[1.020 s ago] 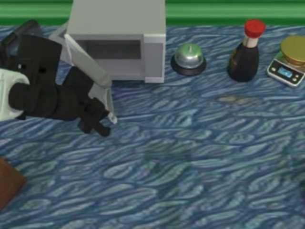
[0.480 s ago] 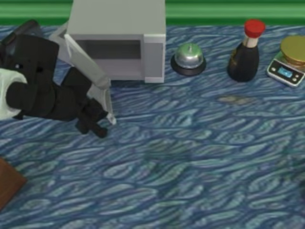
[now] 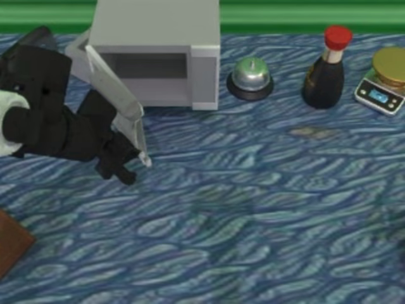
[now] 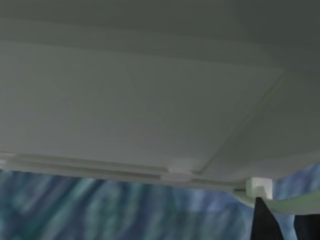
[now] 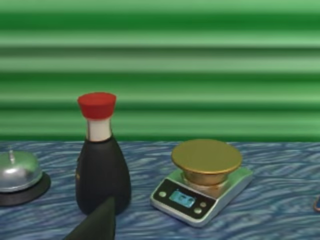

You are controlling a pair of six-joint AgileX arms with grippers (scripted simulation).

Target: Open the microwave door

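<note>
Left gripper (image 3: pixel 130 163) sits at the free edge of the microwave door (image 3: pixel 117 95), its dark fingers at the pale bar handle (image 3: pixel 144 149); the top view suggests a grasp on the handle, but finger contact is not clearly resolved, so whether they are clenched cannot be told. Left arm lies along the table's left side, just outside the door.

The door stands swung well out from the microwave (image 3: pixel 155 50), hinged at the cabinet's left, its free edge angled toward the table's front. The dark cavity is exposed. In the left wrist view the door panel (image 4: pixel 130 100) fills most of the frame, with one dark fingertip (image 4: pixel 262 220) just below the handle mount.

Microwave sits at the rear left of the table. To its right, in order: a silver bell (image 3: pixel 250 77), a dark bottle with red cap (image 3: pixel 325 68), a digital scale (image 3: pixel 382 82).

Right arm is parked outside the top view.
</note>
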